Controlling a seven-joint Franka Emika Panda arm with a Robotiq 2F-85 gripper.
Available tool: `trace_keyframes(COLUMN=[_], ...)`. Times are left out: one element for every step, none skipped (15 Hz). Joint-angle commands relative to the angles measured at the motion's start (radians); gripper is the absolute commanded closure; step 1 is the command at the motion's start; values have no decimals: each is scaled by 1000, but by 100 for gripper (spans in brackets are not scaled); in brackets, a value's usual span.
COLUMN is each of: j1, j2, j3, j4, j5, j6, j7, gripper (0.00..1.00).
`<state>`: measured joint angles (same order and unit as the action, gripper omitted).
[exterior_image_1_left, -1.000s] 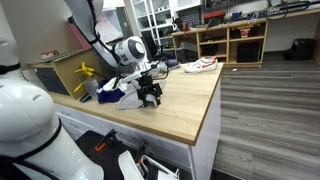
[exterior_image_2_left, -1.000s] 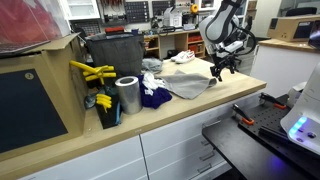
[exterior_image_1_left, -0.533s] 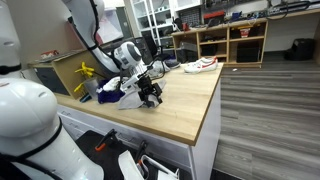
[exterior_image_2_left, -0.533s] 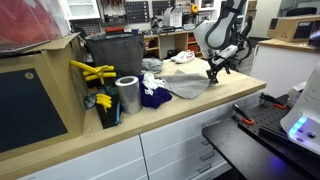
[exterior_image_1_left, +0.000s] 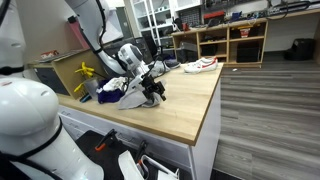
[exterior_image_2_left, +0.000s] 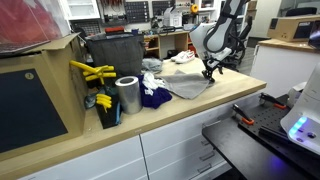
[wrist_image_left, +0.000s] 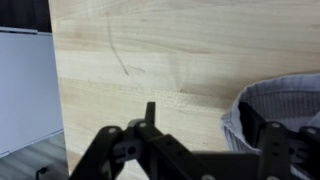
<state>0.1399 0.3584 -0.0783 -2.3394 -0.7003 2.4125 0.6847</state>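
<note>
A crumpled grey cloth (exterior_image_2_left: 188, 86) lies on the wooden counter (exterior_image_2_left: 232, 98); it also shows in an exterior view as a pale heap (exterior_image_1_left: 127, 94). My gripper (exterior_image_2_left: 210, 71) points down at the cloth's edge nearest the counter's open end, its tips close to the surface (exterior_image_1_left: 153, 94). In the wrist view the gripper (wrist_image_left: 200, 112) stands open: one finger (wrist_image_left: 150, 112) is over bare wood, the other finger (wrist_image_left: 268, 138) is over the cloth's hem (wrist_image_left: 290, 100). Nothing is gripped.
Beyond the cloth lie a dark blue garment (exterior_image_2_left: 153, 97), a metal cylinder (exterior_image_2_left: 128, 95), a dark bin (exterior_image_2_left: 112, 52) and yellow tools (exterior_image_2_left: 90, 72). A white and red shoe (exterior_image_1_left: 200, 65) rests at the counter's far end. The counter's edge (exterior_image_1_left: 208, 118) is near.
The arm has come down and shifted toward the cloth; the gripper now straddles its edge, and the jaws have started to narrow slightly.
</note>
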Motion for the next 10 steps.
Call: trace_keyframes(j1=[14,10,7,6,4,1,-2,-6,-10,-15], j2=[11,12,12,11,8,3,-3,-10,-21,-38], j3=[-16,-13,-10,-8,-6,-4,-1,2,5,9], j4=[26,28,26,24,21,16,12,8,4,0], j5=[-58,-64,-66,-67,-60,-53,-45,-37,-30,-28], j6=[21,24,26,29,33,37,41,45,52,61], j7=[31,27,22,20,15,9,1,-9,-26,-58], gripper=[51,58,65,73,80,88,95,99,100,100])
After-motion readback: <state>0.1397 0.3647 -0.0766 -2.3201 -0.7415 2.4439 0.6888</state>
